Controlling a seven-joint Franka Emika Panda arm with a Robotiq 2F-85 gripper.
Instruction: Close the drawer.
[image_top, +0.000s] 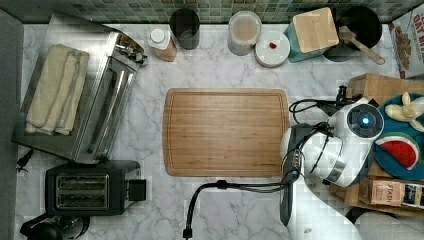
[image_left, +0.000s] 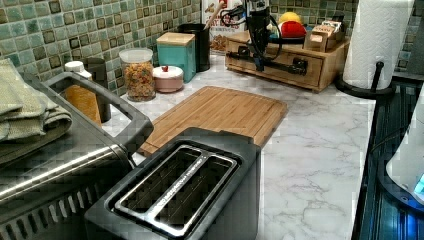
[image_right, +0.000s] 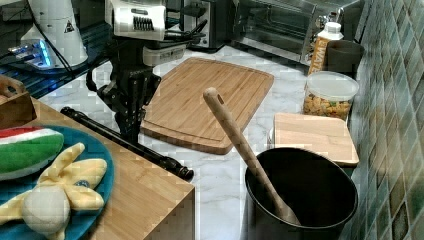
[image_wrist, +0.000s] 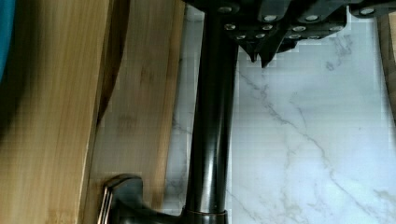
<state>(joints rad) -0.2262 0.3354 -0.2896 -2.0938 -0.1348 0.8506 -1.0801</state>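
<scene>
The drawer is the light-wood front of the small cabinet at the back right of the left view, and it carries a long black bar handle. In the wrist view a narrow dark gap separates the cabinet top from the drawer front. My gripper is shut with nothing in it. It sits just beside the handle, on the side away from the drawer front. In the right view the gripper hangs down at the handle, near the bar's middle.
A bamboo cutting board lies on the marble counter just in front of the cabinet. A blue plate with toy fruit rests on the cabinet top. A black pot with a wooden spoon, jars, a toaster and a toaster oven ring the counter.
</scene>
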